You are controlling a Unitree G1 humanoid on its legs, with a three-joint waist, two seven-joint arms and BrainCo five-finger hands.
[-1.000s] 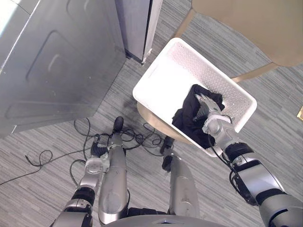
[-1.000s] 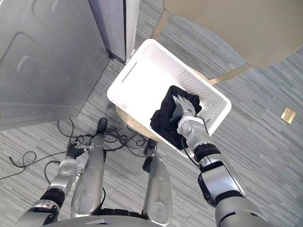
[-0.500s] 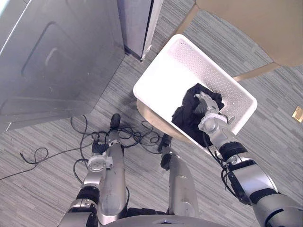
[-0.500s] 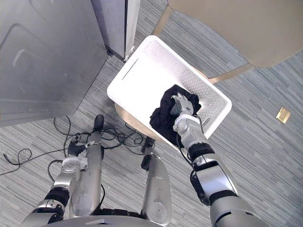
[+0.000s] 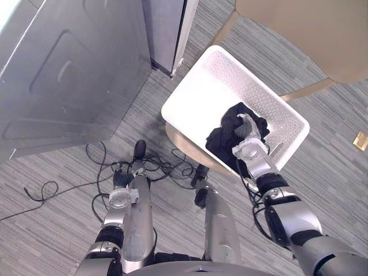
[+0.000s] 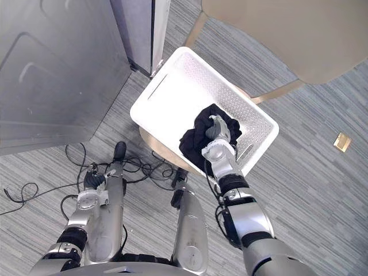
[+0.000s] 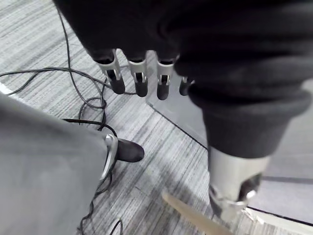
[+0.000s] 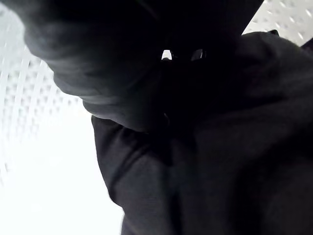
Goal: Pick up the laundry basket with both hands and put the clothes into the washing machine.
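Right wrist view shows the right hand (image 5: 247, 138) curled into black clothes (image 8: 220, 161), fingertips buried, basket (image 8: 29, 127) wall behind.

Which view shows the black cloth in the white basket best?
The left eye view: the whole black cloth lies in the white basket, right hand gripping it. The right eye view shows the same. The right wrist view gives close dark folds; the left wrist view faces floor.

Tips of the right hand's (image 5: 247, 138) curled fingers (image 5: 246, 120) sunk in black clothes (image 5: 221, 141), stool (image 5: 181, 144) mostly hidden under laundry basket (image 5: 195, 98), washing machine (image 5: 57, 75) left of basket cut by picture edge, tan scrap (image 5: 360, 140) right of basket too small to tell.
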